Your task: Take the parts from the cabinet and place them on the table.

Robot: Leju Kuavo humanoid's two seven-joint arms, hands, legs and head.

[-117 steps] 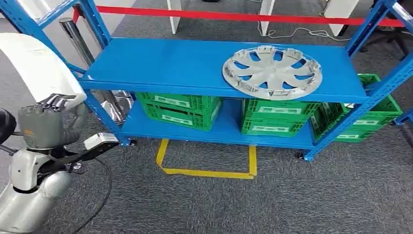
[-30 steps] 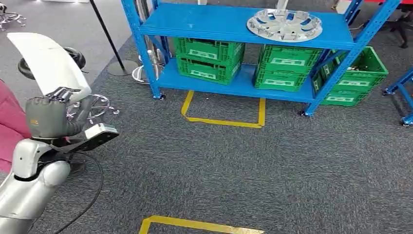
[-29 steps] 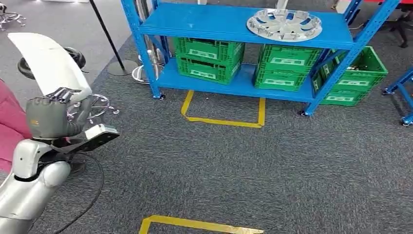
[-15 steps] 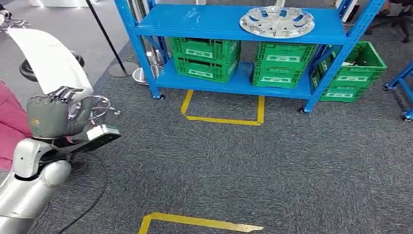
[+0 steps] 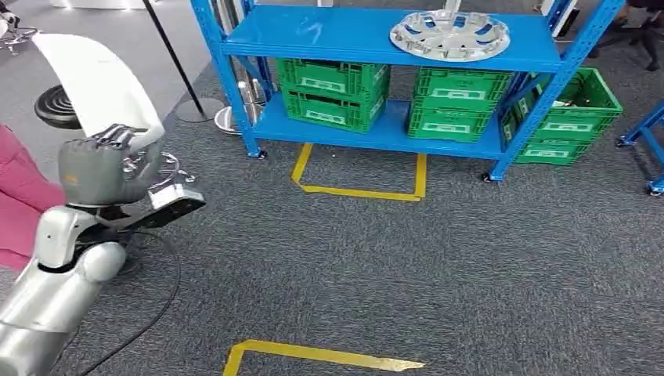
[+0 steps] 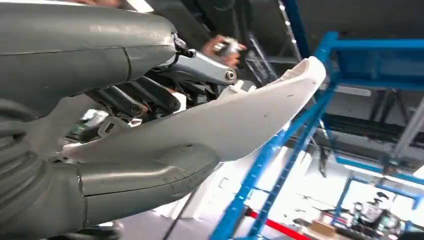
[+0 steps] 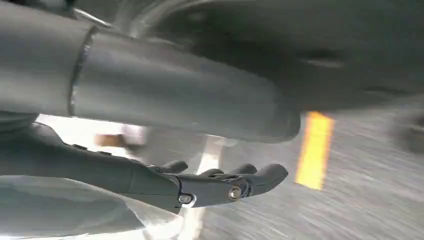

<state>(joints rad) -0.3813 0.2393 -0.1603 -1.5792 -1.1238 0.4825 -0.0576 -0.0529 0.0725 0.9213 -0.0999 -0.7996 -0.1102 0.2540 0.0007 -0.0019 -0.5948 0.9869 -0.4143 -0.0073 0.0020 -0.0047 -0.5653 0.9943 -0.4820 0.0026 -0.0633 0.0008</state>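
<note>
the left hand (image 5: 106, 168) gripped a white curved part (image 5: 102, 82), its top fully in view. the right hand (image 7: 220, 185) was blurred, fingers apart, holding nothing. a hubcap (image 5: 449, 35) lay on the blue shelf (image 5: 329, 35).

Robot backed away from the shelf, white part in hand

The whole head view has shifted: the blue shelf (image 5: 391, 39) with the hubcap (image 5: 449, 35) now sits farther off, and a second yellow floor marking (image 5: 313, 356) has come into sight. The left hand (image 5: 106, 168) holding the white panel (image 5: 98, 82) has edged slightly rightward.
</note>
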